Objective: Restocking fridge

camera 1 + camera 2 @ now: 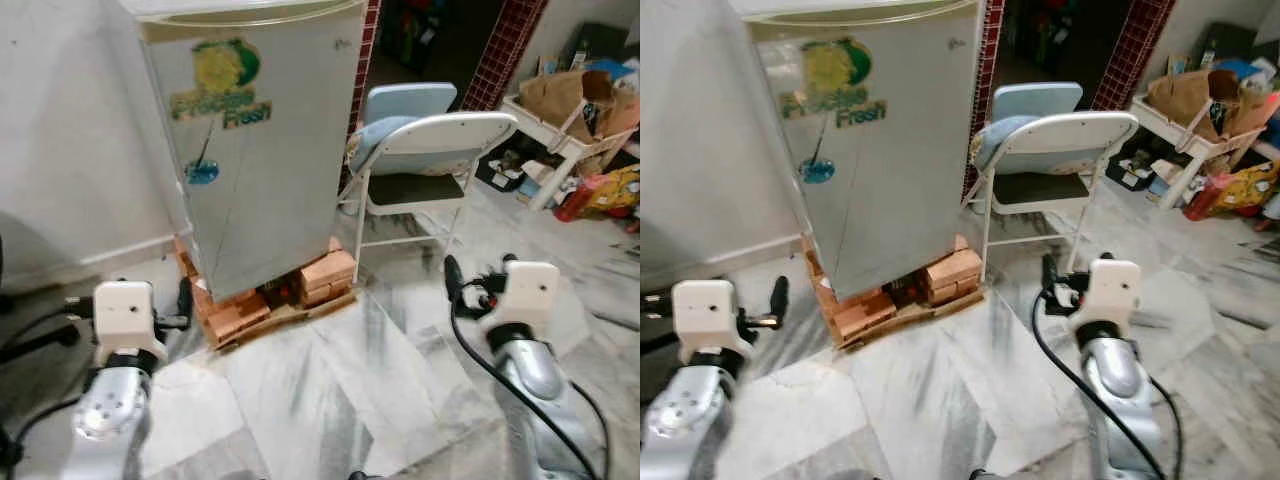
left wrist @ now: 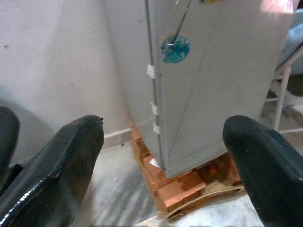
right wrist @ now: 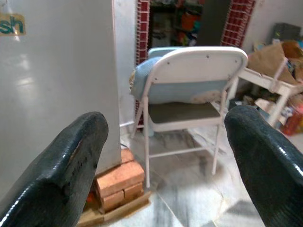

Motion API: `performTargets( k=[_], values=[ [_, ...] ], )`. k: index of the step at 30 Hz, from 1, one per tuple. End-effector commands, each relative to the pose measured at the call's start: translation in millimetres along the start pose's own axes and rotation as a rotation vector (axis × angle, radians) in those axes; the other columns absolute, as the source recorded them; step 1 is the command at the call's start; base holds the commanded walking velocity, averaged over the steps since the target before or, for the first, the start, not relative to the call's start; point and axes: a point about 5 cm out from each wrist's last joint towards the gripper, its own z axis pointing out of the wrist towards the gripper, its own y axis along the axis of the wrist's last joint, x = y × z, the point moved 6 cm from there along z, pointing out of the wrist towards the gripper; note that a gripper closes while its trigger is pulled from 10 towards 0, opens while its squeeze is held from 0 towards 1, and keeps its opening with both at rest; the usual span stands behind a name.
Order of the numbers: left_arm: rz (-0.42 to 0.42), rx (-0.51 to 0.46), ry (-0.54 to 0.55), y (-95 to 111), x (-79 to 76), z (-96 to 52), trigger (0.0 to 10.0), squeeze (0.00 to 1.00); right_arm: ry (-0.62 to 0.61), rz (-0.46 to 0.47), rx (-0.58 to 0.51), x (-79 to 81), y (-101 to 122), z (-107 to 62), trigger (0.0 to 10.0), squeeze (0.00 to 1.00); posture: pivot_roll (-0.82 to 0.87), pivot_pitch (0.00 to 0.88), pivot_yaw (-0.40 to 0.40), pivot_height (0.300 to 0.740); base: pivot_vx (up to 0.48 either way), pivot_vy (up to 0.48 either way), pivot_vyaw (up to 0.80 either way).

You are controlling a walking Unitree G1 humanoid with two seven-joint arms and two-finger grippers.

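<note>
Fridge (image 1: 255, 140) door shut, sitting on bricks (image 1: 325, 275). Left hand (image 2: 163, 161) and right hand (image 3: 165, 156) both open, empty, short of it. Best to step closer and hook the door's free edge on the left.

Even, soft daylight is filling the room. Pale glare is streaking the grey-white marble floor (image 1: 330, 390) near its front edge. The tall silver-grey fridge door (image 1: 265, 150) is catching a dull sheen. A dim shadow is lying on the white wall (image 1: 60, 200) beside it. Head views are looking slightly soft, verticals leaning at edges. Close black fingers (image 2: 57, 170) are blurring in the wrist views.
</note>
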Motion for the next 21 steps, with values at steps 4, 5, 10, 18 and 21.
performTargets(
  k=[4,5,10,18,21],
  values=[
    [0.0,0.0,-0.054,-0.1,-15.8,2.7,10.0,0.0,-0.017,-0.002,0.011,-6.2,-2.6,0.5,10.0,0.0,0.08,0.037,-0.033,0.74,0.0,0.475,-0.71],
    [0.001,0.0,-0.055,-0.2,-16.0,2.9,10.0,0.0,-0.017,-0.002,0.011,-6.2,-2.7,0.6,10.0,0.0,0.08,0.037,-0.033,0.74,0.0,0.472,-0.61],
    [-0.001,-0.009,-0.064,1.9,-17.2,5.5,10.0,0.0,-0.019,-0.001,0.01,-5.5,-2.4,3.0,10.0,0.0,0.08,0.043,-0.033,0.74,0.0,0.449,-0.55],
    [-0.007,-0.023,-0.064,5.0,-19.8,12.3,10.0,0.0,-0.029,0.004,-0.007,-6.1,0.9,8.2,10.0,0.0,0.08,0.018,-0.035,0.74,0.0,0.425,-0.66],
    [0.009,-0.007,-0.065,-0.2,-18.6,8.8,10.0,0.0,-0.022,0.003,-0.009,-4.4,1.7,8.1,10.0,0.0,0.08,0.024,-0.037,0.74,0.0,0.435,-0.8]
  ],
)
